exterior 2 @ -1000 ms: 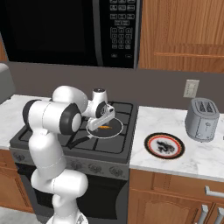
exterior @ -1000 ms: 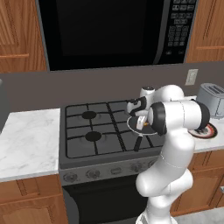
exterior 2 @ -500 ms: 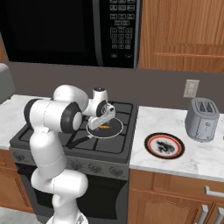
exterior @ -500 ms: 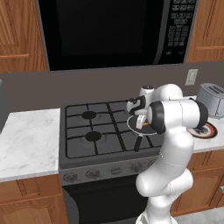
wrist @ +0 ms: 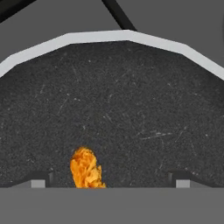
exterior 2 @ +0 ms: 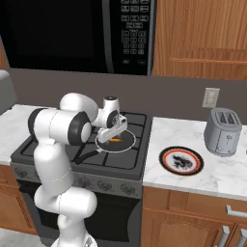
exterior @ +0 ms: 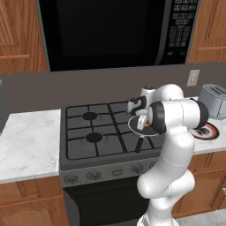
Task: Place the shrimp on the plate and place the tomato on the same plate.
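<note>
Shrimp, left base view: a speck of orange (exterior: 146, 126) showing past the arm, lying in the frying pan (exterior: 137, 126) on the near right burner of the stove (exterior: 95, 132); the plate (exterior: 207, 131) sits on the counter to the right, partly behind the arm, well apart from the pan.
Gripper, left base view: the gripper (exterior: 142, 122) is low over the pan; I cannot tell from here how the fingers stand.
Shrimp, right base view: a thin orange sliver (exterior 2: 115, 140) on the dark pan floor (exterior 2: 126, 139), just beside the gripper (exterior 2: 113, 132).
Plate, right base view: dark red rim, white centre with a dark pattern (exterior 2: 181, 160), nothing on it; a toaster (exterior 2: 222, 130) stands beyond it. I see no tomato.
Shrimp, hand view: a lumpy orange piece (wrist: 86, 169) near the left fingertip (wrist: 40, 178), off centre between the tips.
Fingers, hand view: spread wide, right tip (wrist: 183, 178) far from the left, nothing held.
Handling, my guess: very light, soft, curved, likely slippery; it could squirt out sideways. Best pinched across the thick middle, with the fingers centred over it first.
Writing: the microwave (exterior 2: 72, 34) keypad has marks too small to read; no brand legible anywhere.
</note>
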